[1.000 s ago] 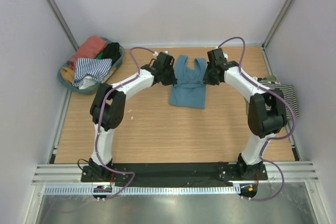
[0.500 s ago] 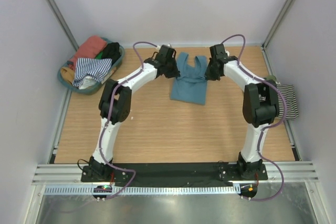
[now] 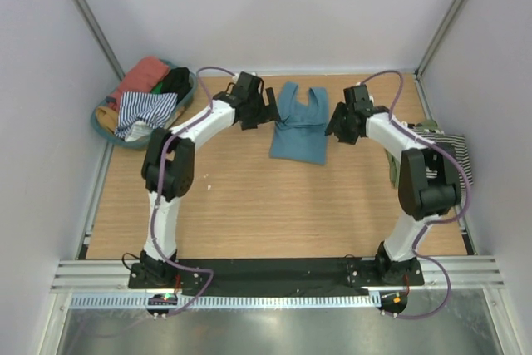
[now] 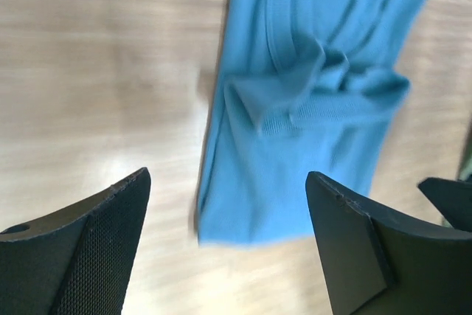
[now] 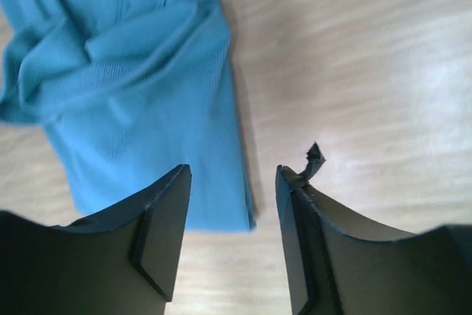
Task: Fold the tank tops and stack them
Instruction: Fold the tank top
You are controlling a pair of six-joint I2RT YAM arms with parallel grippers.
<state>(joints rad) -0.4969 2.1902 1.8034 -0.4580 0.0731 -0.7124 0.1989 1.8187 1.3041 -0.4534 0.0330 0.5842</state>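
Note:
A teal blue tank top (image 3: pixel 299 129) lies flat at the table's far middle, straps pointing away, with a bunched fold ridge across its middle (image 4: pixel 310 82) (image 5: pixel 125 71). My left gripper (image 3: pixel 264 110) hovers just off its left edge, open and holding nothing (image 4: pixel 228 182). On the other side, my right gripper (image 3: pixel 336 127) is beside the top's right edge, also open and free of cloth (image 5: pixel 232 175). More tank tops, one of them black-and-white striped (image 3: pixel 146 110), are heaped in the basket. Another striped one (image 3: pixel 455 160) lies at the right edge with an olive one (image 3: pixel 429 127).
The round teal basket (image 3: pixel 103 129) stands at the far left corner, on the wooden table top, with coral (image 3: pixel 143 72), black and mustard cloth in it. Grey walls close the back and both sides. A scrap of torn tape sticks up from my right finger (image 5: pixel 316 158).
Both grippers were shut at the teal top's two sides; they have opened, let it go and drawn apart outward. The top stays lying on the table.

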